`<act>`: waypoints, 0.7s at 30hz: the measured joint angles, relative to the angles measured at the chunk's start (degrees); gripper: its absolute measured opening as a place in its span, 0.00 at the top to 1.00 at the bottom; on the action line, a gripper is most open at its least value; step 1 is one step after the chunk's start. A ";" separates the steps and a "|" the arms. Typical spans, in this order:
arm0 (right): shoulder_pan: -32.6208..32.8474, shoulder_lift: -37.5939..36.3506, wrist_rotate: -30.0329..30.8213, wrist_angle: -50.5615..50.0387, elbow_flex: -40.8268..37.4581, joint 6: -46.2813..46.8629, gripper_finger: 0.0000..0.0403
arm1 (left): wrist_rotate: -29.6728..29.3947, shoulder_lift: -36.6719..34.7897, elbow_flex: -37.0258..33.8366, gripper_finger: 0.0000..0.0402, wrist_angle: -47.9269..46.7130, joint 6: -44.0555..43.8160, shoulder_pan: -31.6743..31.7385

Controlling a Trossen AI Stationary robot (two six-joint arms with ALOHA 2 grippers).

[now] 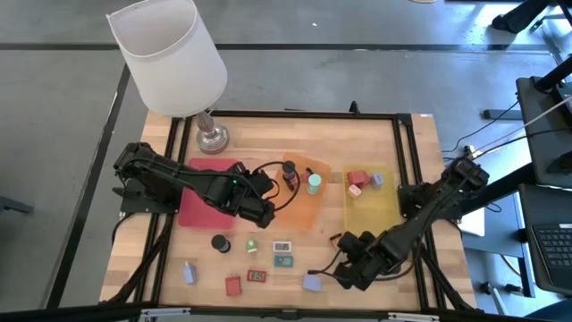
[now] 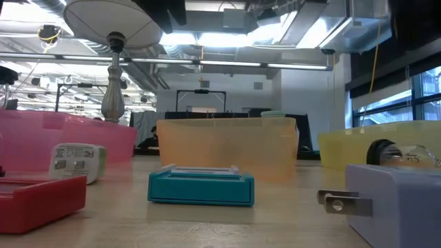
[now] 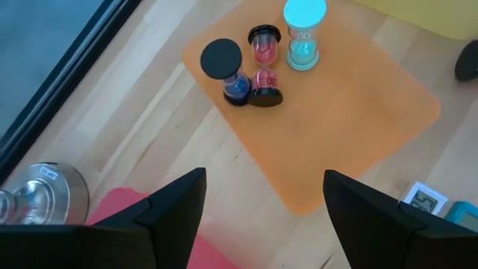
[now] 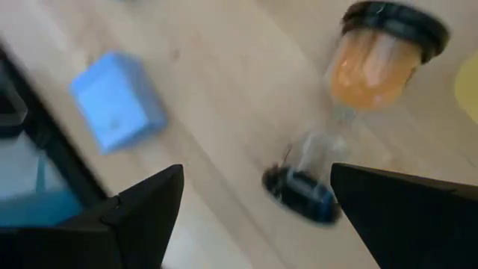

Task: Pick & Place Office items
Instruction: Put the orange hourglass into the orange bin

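A grey floor (image 1: 357,72) is being shown around the wooden desk (image 1: 268,125). Beyond the desk, a ceiling of pipes (image 2: 227,63) is being lit by bright panels (image 2: 207,38), and daylight is being admitted through windows (image 2: 396,96) at its right side.

Translucent plastic trays (image 1: 308,207), wooden table (image 1: 402,179)
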 joint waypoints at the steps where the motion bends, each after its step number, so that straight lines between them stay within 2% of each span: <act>1: -0.15 0.67 1.15 -0.32 0.00 2.05 0.15 | 0.00 -0.01 0.01 0.34 0.00 0.59 0.00; 5: -1.33 3.33 2.58 -1.50 0.00 11.47 0.15 | 0.82 -0.02 0.00 0.34 -0.03 2.93 0.00; 12: -3.03 7.69 -1.13 -1.34 0.12 24.18 0.15 | 2.53 -0.02 -0.01 0.34 -0.06 7.15 0.00; 16: -3.40 8.82 -1.29 -1.88 0.28 26.81 0.17 | 2.48 -0.02 -0.01 0.34 -0.08 8.27 0.00; 21: -4.00 8.50 -1.51 -2.34 0.17 27.17 0.24 | 2.25 -0.02 -0.01 0.34 -0.11 9.99 0.00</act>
